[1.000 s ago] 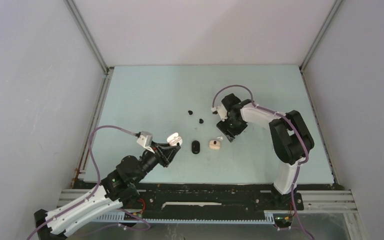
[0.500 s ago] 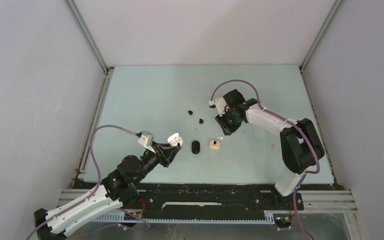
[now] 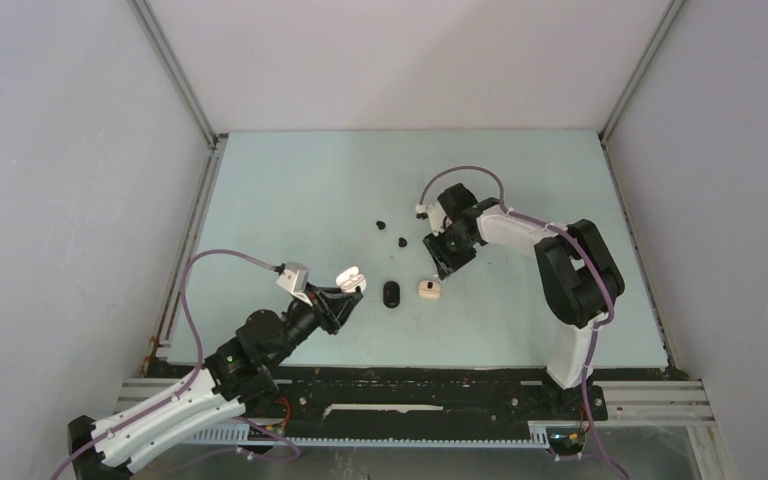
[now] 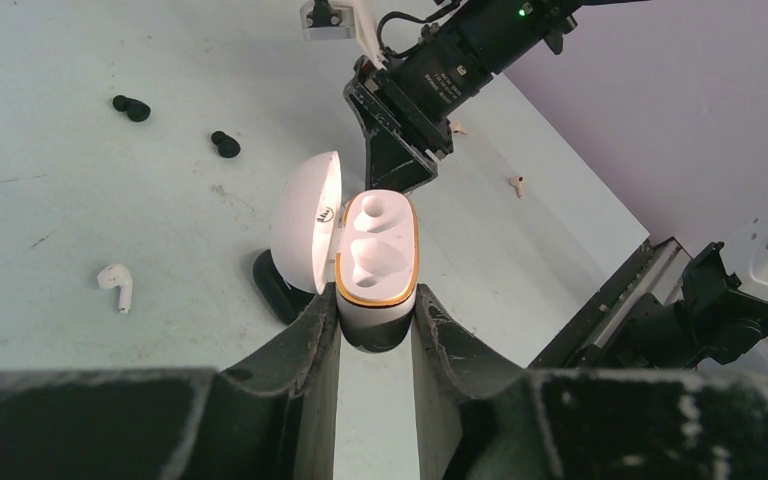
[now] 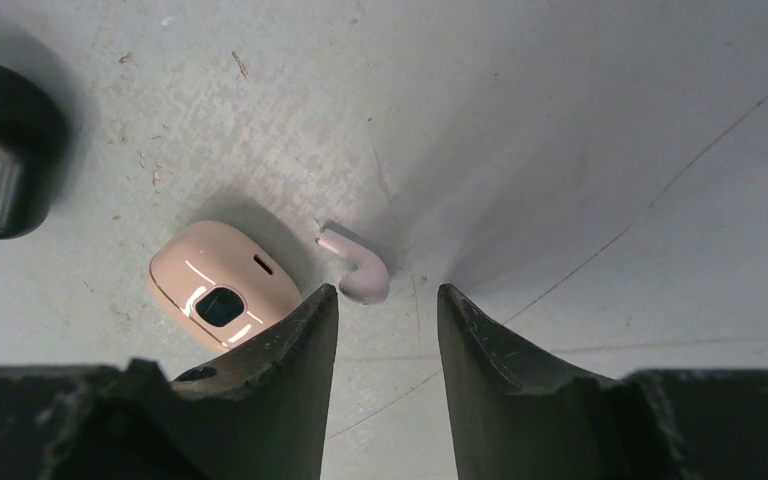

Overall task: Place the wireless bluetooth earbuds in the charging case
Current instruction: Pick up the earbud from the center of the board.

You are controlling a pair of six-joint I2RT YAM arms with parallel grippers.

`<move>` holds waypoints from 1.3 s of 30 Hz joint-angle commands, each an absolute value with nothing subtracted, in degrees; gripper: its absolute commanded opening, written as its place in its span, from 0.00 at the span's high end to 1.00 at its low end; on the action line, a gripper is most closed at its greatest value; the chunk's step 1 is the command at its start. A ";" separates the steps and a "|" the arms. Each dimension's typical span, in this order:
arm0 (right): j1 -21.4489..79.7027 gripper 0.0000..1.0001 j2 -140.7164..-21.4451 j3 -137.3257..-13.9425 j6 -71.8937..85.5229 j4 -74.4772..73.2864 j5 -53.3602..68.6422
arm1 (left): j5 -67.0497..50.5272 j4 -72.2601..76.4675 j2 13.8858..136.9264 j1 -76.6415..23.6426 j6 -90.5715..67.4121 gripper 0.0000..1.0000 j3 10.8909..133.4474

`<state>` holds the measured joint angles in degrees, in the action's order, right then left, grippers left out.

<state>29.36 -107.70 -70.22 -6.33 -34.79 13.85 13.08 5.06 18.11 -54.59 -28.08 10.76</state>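
My left gripper (image 4: 375, 305) is shut on an open white charging case (image 4: 375, 260) with a gold rim and holds it above the table, lid swung left, both sockets empty. It also shows in the top view (image 3: 348, 276). My right gripper (image 5: 387, 292) is open and low over the table, with a pale stemmed earbud (image 5: 357, 267) just beyond its fingertips, untouched. Two black earbuds (image 3: 381, 224) (image 3: 402, 241) lie farther back. Another white earbud (image 4: 117, 285) lies on the table left of the held case.
A closed pink-cream case (image 5: 222, 284) lies right beside my right gripper's left finger, and it also shows in the top view (image 3: 430, 289). A closed black case (image 3: 391, 293) sits left of it. A small pale bud (image 4: 516, 184) lies toward the right side.
My right gripper has shifted slightly left and back and now sits over the pale earbud, its elbow swinging out and back. The left arm and its case have not moved.
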 commanded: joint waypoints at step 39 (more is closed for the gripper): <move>29.87 1.00 -84.50 -70.89 -25.29 -38.88 5.24 | 10.47 18.08 29.47 -54.84 -25.43 1.00 11.80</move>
<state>29.41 -91.00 -70.13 -18.17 -37.93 8.88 11.62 11.62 24.99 -54.63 -27.99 9.23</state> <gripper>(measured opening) 0.197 0.298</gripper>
